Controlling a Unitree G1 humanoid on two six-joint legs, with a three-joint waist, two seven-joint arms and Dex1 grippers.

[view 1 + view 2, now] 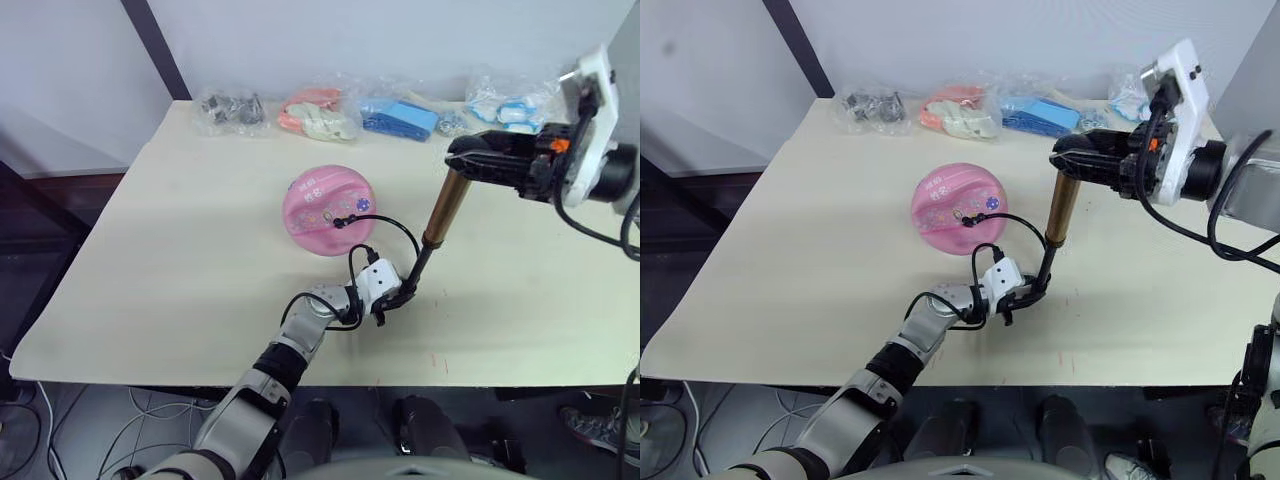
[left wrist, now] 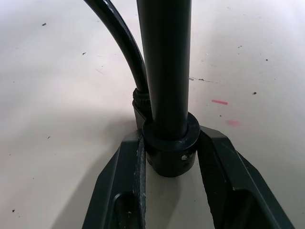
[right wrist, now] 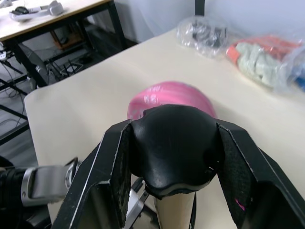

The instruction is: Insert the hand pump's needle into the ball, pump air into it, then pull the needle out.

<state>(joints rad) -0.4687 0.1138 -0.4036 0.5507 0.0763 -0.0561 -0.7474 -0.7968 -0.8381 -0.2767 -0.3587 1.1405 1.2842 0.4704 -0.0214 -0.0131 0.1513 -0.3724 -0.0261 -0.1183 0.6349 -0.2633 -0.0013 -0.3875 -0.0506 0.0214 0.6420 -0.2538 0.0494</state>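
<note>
1. Head view: pink ball [image 1: 328, 209] sits mid tabletop [image 1: 150, 260], sagging; hose needle [image 1: 340, 222] at its near side. Hand pump [image 1: 440, 215] stands tilted just right of ball.
2. L wrist: left gripper [image 2: 171, 157] clamped on pump's black base.
3. R wrist: right gripper [image 3: 174, 148] gripping pump's black T-handle, ball behind.

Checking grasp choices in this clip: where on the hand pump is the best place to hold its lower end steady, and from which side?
Grip the hand pump at its black bottom collar, coming in low from the robot's side along the table. The round collar fits between the left gripper fingers and leaves the handle free for the right gripper.
</note>
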